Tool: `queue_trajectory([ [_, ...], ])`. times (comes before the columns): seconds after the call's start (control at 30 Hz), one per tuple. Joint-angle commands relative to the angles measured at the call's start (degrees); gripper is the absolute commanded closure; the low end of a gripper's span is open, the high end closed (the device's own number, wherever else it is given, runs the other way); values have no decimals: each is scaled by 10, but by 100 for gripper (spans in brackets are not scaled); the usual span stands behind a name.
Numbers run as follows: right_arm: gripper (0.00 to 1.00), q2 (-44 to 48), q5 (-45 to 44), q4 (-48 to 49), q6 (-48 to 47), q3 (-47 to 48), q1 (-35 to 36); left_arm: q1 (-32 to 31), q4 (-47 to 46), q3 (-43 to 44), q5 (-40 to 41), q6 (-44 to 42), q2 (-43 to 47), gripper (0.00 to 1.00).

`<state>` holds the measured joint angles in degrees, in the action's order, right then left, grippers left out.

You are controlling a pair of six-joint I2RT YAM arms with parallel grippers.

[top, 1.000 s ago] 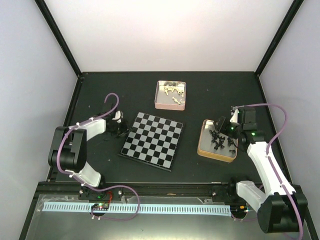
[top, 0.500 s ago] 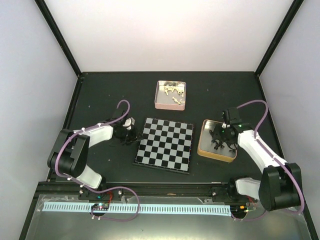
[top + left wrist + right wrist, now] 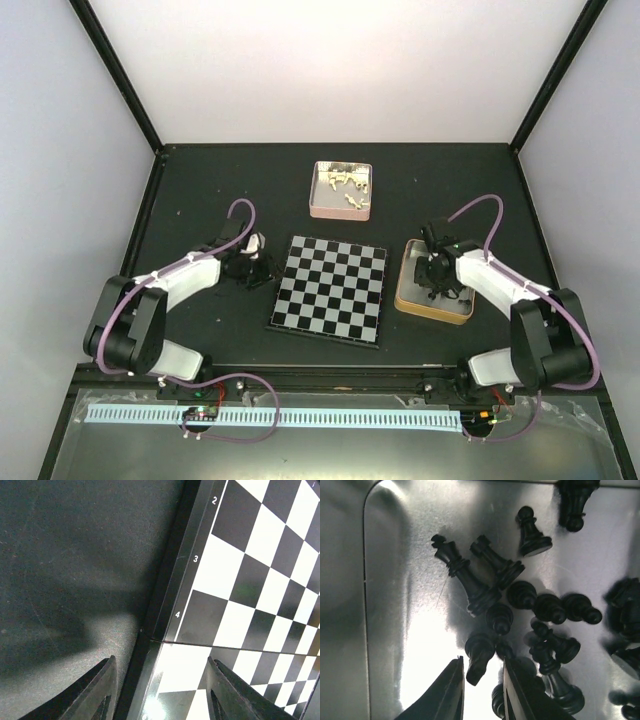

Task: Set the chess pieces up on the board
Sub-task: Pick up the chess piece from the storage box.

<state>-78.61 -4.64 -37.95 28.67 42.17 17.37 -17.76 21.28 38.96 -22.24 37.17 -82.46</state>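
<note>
A small checked board point(image 3: 330, 290) lies bare in the middle of a dark table point(image 3: 200, 180), with no piece on it yet. The black pieces point(image 3: 540, 605) lie jumbled in a tan tin point(image 3: 403, 283) just right of the board. The white pieces point(image 3: 345, 183) sit in a pink tin point(image 3: 340, 212) beyond it. The right arm's fingers point(image 3: 451, 690) reach into the tan tin, narrowed either side of one fallen black piece point(image 3: 479, 657); whether they already pinch it cannot be told. Neighbouring pieces crowd it, so a second could be caught, or the glossy one could slip free. The left arm's fingers point(image 3: 97, 695) stand open astride the board's left edge, holding nothing. A nudge there would likely shift the board.
</note>
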Motion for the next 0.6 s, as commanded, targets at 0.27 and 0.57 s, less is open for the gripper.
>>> queue_trajectory([
  [0.27, 99, -21, -34, 20, -9, 22, 6, -4, 35, 12, 42, -9, 39, 47],
  [0.57, 99, 104, -49, -32, -1, 46, 33, -5, 67, -12, 54, -11, 96, 42],
])
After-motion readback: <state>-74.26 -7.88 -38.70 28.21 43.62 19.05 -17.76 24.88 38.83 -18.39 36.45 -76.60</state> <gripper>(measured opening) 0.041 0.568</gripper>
